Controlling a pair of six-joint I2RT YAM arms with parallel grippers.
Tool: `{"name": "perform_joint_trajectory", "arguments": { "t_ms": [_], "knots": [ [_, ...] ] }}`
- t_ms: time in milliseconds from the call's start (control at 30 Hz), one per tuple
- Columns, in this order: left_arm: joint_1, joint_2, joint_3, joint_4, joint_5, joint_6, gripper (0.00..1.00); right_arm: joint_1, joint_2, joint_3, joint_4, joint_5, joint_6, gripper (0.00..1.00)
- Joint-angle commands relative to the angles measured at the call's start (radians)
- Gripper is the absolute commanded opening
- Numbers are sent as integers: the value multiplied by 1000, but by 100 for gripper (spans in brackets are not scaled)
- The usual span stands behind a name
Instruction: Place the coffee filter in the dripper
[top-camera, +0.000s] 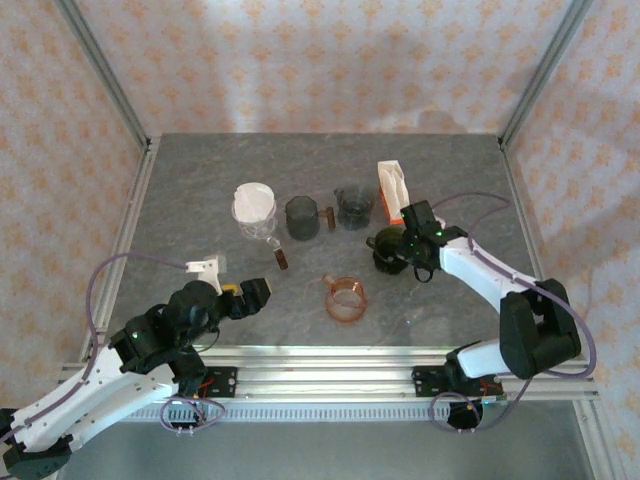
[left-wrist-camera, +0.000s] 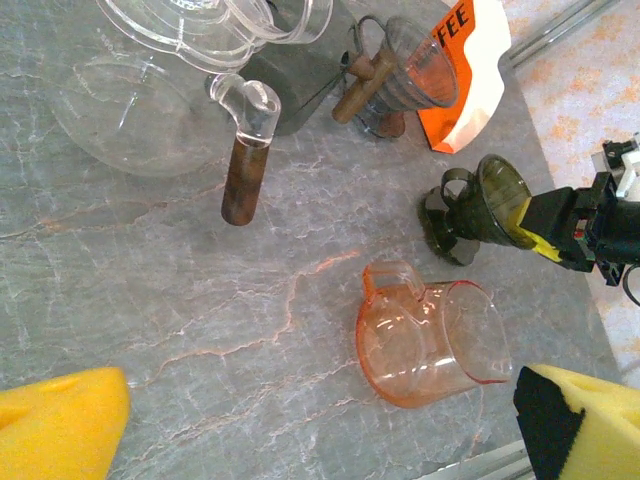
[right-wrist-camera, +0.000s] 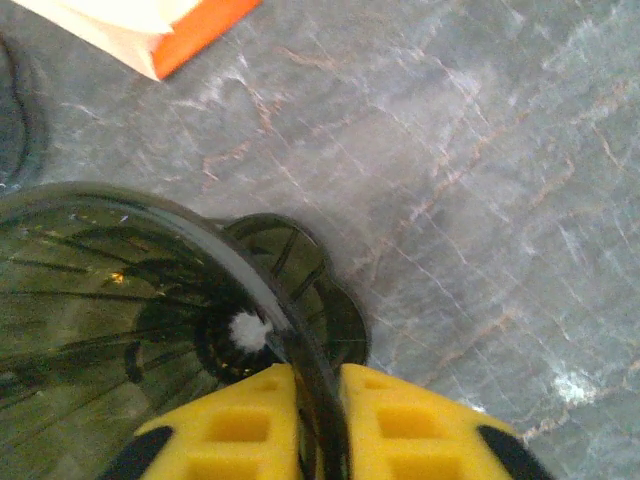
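I see a grey marbled surface (top-camera: 200, 200) with pale and rust veins, a smoky olive dripper (left-wrist-camera: 495, 195), a translucent orange cup (left-wrist-camera: 430, 345), an orange-and-white packet (left-wrist-camera: 465, 75), and yellow right fingers (right-wrist-camera: 240, 430) patched black.

Grey marbled table (top-camera: 200, 180): glass carafe (top-camera: 255, 215), dark tumbler (top-camera: 300, 217), smoky dripper (top-camera: 352, 208) and filter box (top-camera: 393, 188) lined up at the back, orange cup (top-camera: 346, 298) alone nearer the front.

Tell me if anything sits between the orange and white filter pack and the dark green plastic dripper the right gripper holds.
Nothing visible does. The orange and white filter pack lies just behind the dark green plastic dripper, with bare grey table between them. The right gripper pinches the dripper's rim.
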Motion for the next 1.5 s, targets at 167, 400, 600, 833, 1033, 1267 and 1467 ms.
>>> {"name": "perform_joint_trajectory", "arguments": {
  "t_ms": [167, 400, 600, 833, 1033, 1267, 1467],
  "knots": [
    [7, -9, 19, -27, -33, -10, 100, -1, -141, 31, -89, -46, -84, 0],
    [7, -5, 33, -31, -37, 0, 100, 128, -304, 122, -225, -142, -104, 0],
    [7, 5, 42, -31, -35, 9, 100, 335, -346, 193, -297, -167, -53, 0],
    [7, 0, 36, -31, -35, 10, 100, 469, -329, 184, -301, -158, 6, 0],
    [8, 4, 30, -25, -36, 11, 100, 490, -320, 146, -277, -137, 20, 0],
    [8, 8, 27, -21, -31, 11, 100, 490, -289, 117, -252, -115, 20, 0],
    [7, 0, 28, -30, -36, 10, 100, 490, -286, 101, -244, -93, 26, 0]
  ]
}}
